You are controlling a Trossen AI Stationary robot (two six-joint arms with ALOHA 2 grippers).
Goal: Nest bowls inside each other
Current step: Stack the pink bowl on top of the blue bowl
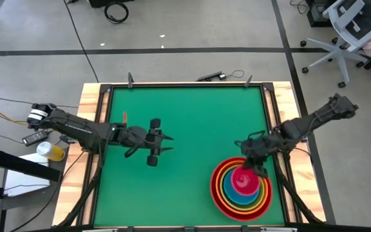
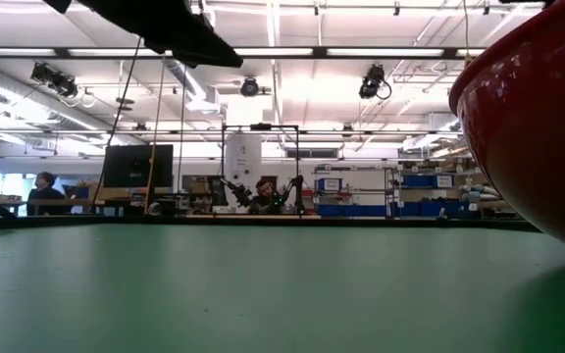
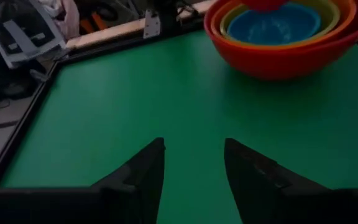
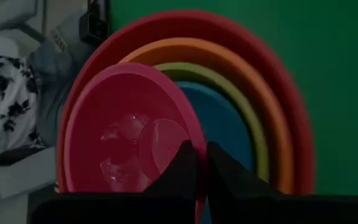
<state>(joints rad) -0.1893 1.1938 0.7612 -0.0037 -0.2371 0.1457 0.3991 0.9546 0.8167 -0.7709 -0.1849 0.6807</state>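
Right claw (image 4: 201,163) pinched shut on rim of pink bowl (image 1: 243,180), holding it over nested stack: red bowl (image 1: 219,198), orange (image 4: 277,118), yellow-green (image 4: 244,109), blue (image 3: 272,23), at near right of green surface (image 1: 185,116). Left claw (image 3: 194,163) open, empty, mid-surface, left of stack.

Risk: pink bowl looks tilted, off-centre; released so, may catch rim and sit crooked or flip out. Thin rim pinch could slip.

Red bowl (image 1: 219,196) holds orange, yellow-green and blue bowls nested; pink bowl (image 1: 243,180) sits tilted above them.
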